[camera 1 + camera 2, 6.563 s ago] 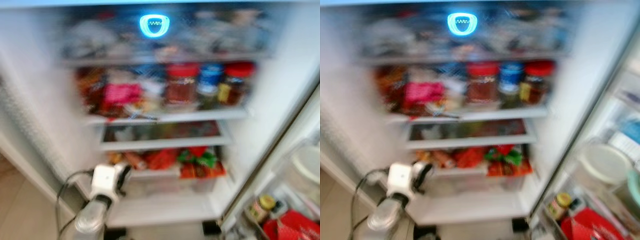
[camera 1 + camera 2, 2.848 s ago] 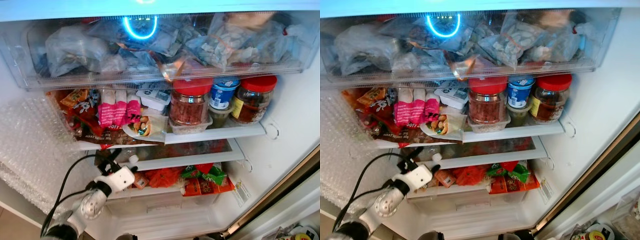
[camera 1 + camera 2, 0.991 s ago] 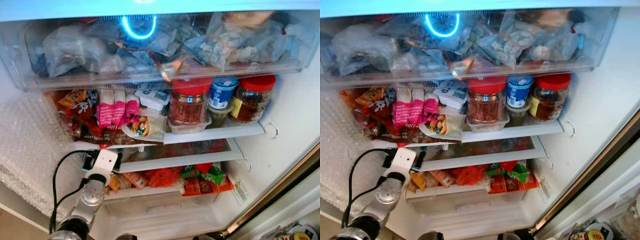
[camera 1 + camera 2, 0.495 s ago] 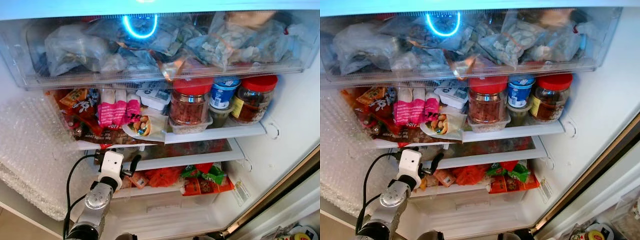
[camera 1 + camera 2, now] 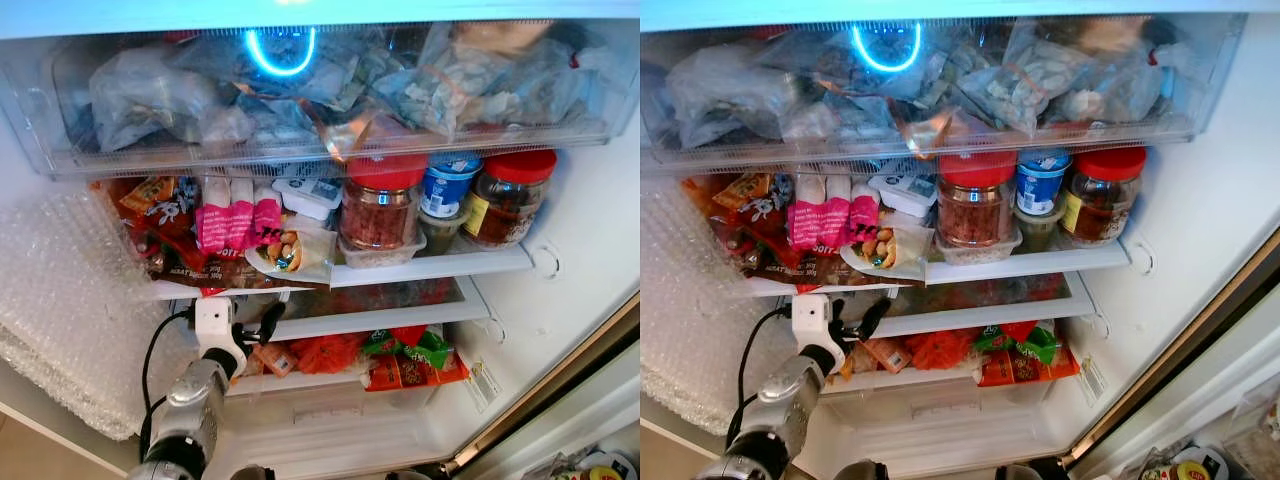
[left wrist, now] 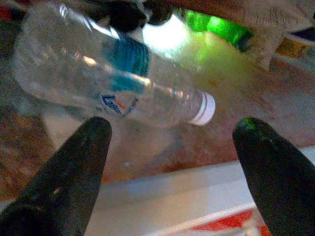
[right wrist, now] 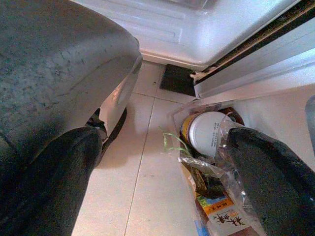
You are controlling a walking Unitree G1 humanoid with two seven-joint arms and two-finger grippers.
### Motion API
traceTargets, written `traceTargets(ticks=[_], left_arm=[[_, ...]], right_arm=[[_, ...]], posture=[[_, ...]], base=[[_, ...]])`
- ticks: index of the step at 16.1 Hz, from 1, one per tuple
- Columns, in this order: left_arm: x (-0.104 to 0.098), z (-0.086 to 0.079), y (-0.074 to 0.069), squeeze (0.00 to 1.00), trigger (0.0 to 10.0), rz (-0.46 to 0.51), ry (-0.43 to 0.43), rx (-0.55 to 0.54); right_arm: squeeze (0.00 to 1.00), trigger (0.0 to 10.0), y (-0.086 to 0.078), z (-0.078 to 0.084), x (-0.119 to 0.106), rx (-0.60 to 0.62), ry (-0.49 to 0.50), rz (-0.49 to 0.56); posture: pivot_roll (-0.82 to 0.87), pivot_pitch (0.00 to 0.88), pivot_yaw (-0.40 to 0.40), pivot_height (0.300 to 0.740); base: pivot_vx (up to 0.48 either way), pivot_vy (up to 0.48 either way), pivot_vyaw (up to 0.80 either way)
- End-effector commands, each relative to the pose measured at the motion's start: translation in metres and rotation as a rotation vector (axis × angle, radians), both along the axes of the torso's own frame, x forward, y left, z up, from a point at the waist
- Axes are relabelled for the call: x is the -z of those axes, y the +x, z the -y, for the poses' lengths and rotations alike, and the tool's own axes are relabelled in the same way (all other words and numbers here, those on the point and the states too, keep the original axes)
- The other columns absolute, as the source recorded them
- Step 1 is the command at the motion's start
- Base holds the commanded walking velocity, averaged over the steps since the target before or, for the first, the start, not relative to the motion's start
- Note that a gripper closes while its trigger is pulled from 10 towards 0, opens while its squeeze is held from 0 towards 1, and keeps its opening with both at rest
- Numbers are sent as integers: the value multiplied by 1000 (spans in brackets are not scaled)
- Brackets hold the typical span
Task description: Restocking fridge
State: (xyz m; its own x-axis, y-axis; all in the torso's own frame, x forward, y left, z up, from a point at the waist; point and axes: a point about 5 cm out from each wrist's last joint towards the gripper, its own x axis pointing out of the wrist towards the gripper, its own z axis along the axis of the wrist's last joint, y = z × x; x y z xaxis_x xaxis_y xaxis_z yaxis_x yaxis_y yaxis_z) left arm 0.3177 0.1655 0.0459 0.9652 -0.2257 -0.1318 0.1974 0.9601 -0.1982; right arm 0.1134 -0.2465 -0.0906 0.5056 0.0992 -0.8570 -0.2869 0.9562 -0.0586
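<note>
white-walled fridge point(image 5: 590, 260) stands open and heavily stocked: a clear drawer of bagged goods on top, then a shelf with snack packets point(image 5: 235, 225) and red-lidded jars point(image 5: 380, 205), then a thin glass shelf point(image 5: 400, 312), then a lower drawer of red and green packets point(image 5: 410, 358).

left gripper point(image 5: 250, 328) is raised to the front lip of the thin glass shelf, fingers spread wide and holding nothing. in the left wrist view a clear plastic water bottle point(image 6: 108, 78) with a blue label and white cap lies on its side on that shelf, just beyond the fingertips point(image 6: 93, 132) and centred nearer one finger than the other, not touching either.

right gripper point(image 7: 162, 162) hangs low over the tiled floor, fingers wide apart and empty; beyond them lies the fridge door's bin of goods with a white-lidded tub point(image 7: 209, 130).

judgement: the bottle appears within reach, so the step in hand is reaching in to grasp it. next move calls for bringing the left gripper's fingers around the bottle, which would roll easily, and closing them.
</note>
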Motion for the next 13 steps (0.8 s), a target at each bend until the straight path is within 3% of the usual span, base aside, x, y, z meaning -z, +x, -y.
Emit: traceTargets(ticks=[1,8,13], left_arm=[[-6,-1,8,0,10000,3,-12,-9],[-12,-1,18,0,10000,-12,-26,-34],[-7,2,14,0,10000,-19,122,21]], right_arm=[[0,10000,1,0,0,-2,-3,7],[0,10000,1,1,-1,-3,-7,7],[0,10000,2,1,-1,-9,-6,7]], posture=[[-4,23,-23,646],[-11,24,-26,646],[-12,26,-28,646]], base=[[0,0,0],[0,0,0],[0,0,0]])
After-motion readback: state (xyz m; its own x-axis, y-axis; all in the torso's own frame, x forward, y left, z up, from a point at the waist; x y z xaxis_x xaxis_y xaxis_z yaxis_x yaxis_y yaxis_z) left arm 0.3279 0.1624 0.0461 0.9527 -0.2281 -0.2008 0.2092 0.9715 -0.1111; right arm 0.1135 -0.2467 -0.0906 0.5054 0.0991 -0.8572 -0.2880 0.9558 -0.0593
